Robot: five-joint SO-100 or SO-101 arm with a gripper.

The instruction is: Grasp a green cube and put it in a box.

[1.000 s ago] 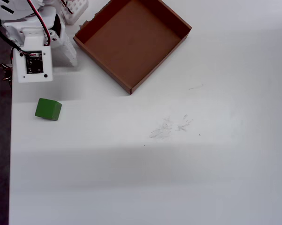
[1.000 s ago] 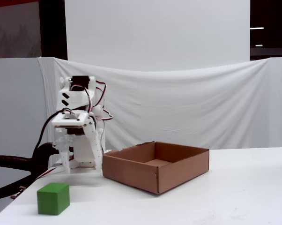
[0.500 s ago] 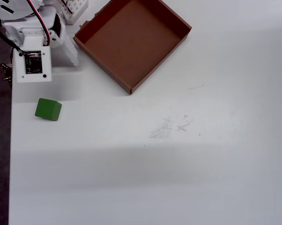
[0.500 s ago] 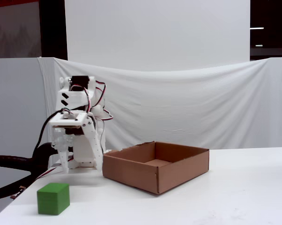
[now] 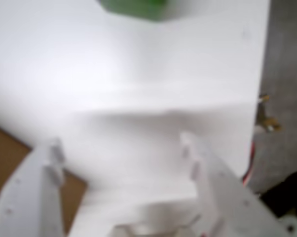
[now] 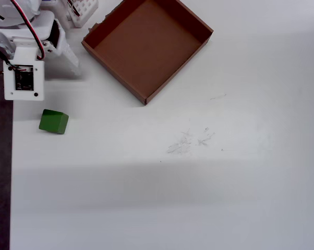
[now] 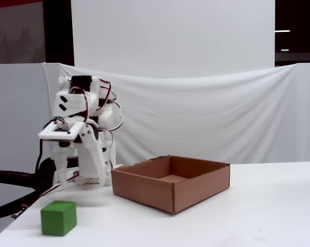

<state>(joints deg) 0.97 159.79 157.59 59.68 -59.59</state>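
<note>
In the wrist view the 2 white plastic fingers (image 5: 200, 163) of the two-finger gripper (image 5: 121, 158) stand spread apart at the bottom of the frame, with nothing between them but bare white tabletop (image 5: 138, 74). Each finger has a stepped, toothed inner edge, and the whole view is soft and blurred. A corner of the shallow square brown cardboard box (image 5: 5, 153) shows just behind the left finger, at the lower left edge. At the top edge, well ahead of the fingertips, sits a slice of the small bright-green cube (image 5: 133, 7), cut off by the frame.

In the fixed view the white arm (image 7: 80, 139) with red and black wires is folded up at the left, its gripper end pointing down toward the table beside the box (image 7: 170, 188). The green cube (image 7: 58, 217) rests flat on the table in front of the arm, apart from it and left of the box.

In the overhead view the cube (image 6: 53, 121) lies near the table's left edge, just below the arm's white wrist block (image 6: 24, 78), clear of it. The box (image 6: 146, 47) sits at the upper middle, turned diagonally, its floor bare. Faint scuff marks (image 6: 191, 140) show on the table at centre.
</note>
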